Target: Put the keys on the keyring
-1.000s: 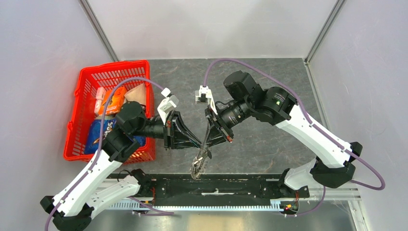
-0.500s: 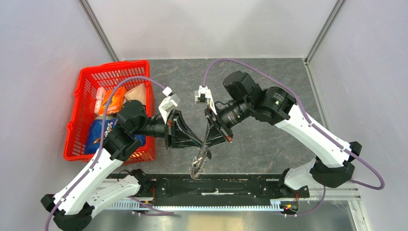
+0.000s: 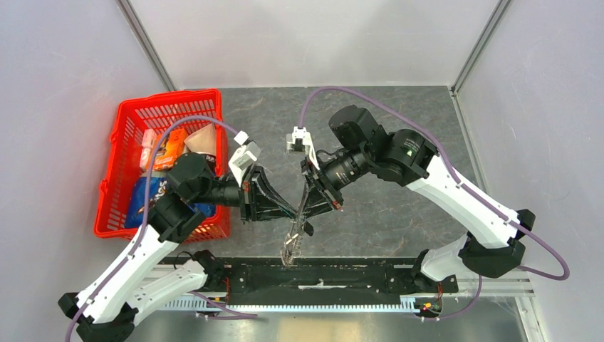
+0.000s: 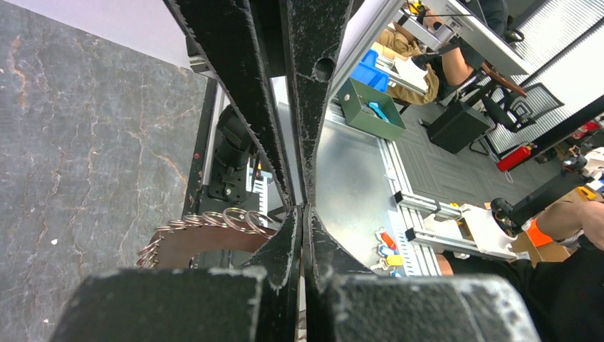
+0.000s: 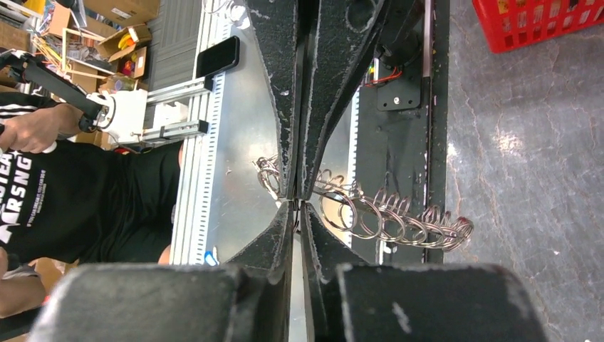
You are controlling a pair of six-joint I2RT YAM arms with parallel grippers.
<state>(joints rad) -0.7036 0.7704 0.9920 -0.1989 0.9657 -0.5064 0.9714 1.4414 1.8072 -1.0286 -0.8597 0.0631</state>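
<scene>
The keyring (image 3: pixel 292 244), a brown disc fringed with many small silvery rings, hangs over the table's near edge, below where the two grippers meet tip to tip. My right gripper (image 3: pixel 305 211) is shut on it; in the right wrist view (image 5: pixel 297 201) rings fan out on both sides of the fingertips (image 5: pixel 384 210). My left gripper (image 3: pixel 293 212) is shut, and in the left wrist view (image 4: pixel 304 210) the keyring (image 4: pixel 199 231) lies just left of its fingers. The small black key hangs just below the fingertips; I cannot tell what the left pads hold.
A red basket (image 3: pixel 171 94) with snack packets stands at the left, close behind the left arm. The black base rail (image 3: pixel 370 276) runs along the near edge under the keyring. Grey side walls close in left and right.
The left arm has shifted slightly, and the hanging keyring has stayed in place under the gripper tips. Both grippers stay shut.
</scene>
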